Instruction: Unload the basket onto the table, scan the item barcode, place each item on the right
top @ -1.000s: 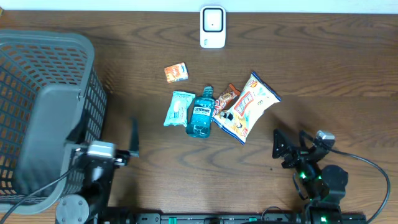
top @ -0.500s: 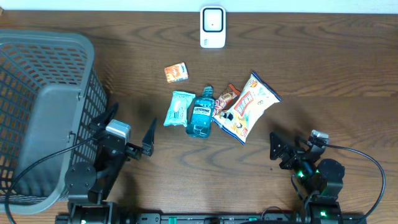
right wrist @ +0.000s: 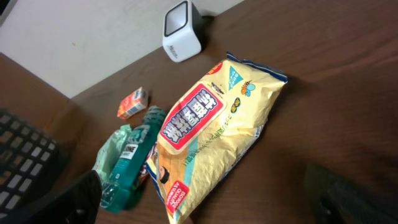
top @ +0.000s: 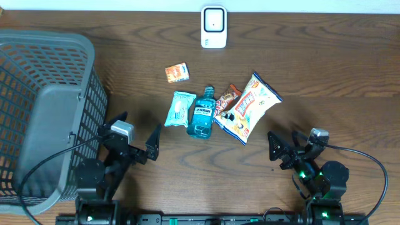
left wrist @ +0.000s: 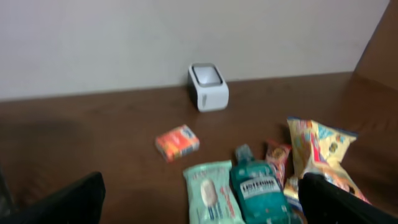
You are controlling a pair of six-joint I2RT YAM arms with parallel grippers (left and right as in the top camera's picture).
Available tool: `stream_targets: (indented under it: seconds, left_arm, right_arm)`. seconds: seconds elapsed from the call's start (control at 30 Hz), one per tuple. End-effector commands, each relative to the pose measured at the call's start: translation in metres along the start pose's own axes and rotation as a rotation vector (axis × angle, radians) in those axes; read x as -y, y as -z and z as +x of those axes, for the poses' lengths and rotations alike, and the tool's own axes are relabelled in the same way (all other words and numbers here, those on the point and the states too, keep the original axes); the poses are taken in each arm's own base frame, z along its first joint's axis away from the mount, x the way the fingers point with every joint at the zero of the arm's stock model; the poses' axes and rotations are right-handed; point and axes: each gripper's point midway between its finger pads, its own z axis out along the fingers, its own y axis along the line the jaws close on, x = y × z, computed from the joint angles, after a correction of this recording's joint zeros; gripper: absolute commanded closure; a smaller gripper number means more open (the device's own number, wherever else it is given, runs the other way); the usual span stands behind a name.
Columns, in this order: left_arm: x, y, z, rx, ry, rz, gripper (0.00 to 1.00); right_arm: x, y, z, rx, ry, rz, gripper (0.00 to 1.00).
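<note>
Two wide, empty claws: left claw (top: pixel 136 131), right claw (top: pixel 291 147). The right should pinch the snack bag (top: pixel 250 106) by its edge, leaving the barcode uncovered.

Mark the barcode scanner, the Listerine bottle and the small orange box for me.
barcode scanner (top: pixel 214 27), overhead view, on its white front face.
Listerine bottle (top: pixel 201 112), overhead view, on its label.
small orange box (left wrist: pixel 178 142), left wrist view, on its top face.

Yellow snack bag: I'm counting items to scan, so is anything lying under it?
A brown snack bar pokes out from under the edge of the bag, beside the blue bottle. Its lower end is covered; anything else beneath the bag cannot be seen.
</note>
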Motion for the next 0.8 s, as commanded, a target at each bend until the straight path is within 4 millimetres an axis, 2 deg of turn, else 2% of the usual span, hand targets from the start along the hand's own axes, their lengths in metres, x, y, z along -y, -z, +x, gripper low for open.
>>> stream_targets:
  seconds: [0.0,0.37,0.67,0.77]
  left_arm:
    - [0.0,-0.002,0.022,-0.041,0.054,0.012,0.01]
    - [-0.003,-0.002,0.06,-0.14,0.096,0.0,0.01]
    - [-0.001,0.009,0.108,-0.339,0.18,-0.017,0.01]
    - [0.0,0.015,0.124,-0.405,0.208,-0.022,0.01]
  right_arm:
    - [-0.008,0.0,-0.003,-0.002,-0.001,-0.028,0.01]
    - [-0.007,0.0,-0.001,-0.009,0.003,-0.027,0.01]
    - [-0.008,0.0,0.001,-0.018,-0.008,-0.03,0.01]
    - [-0.022,0.001,-0.004,-0.01,-0.02,-0.104,0.01]
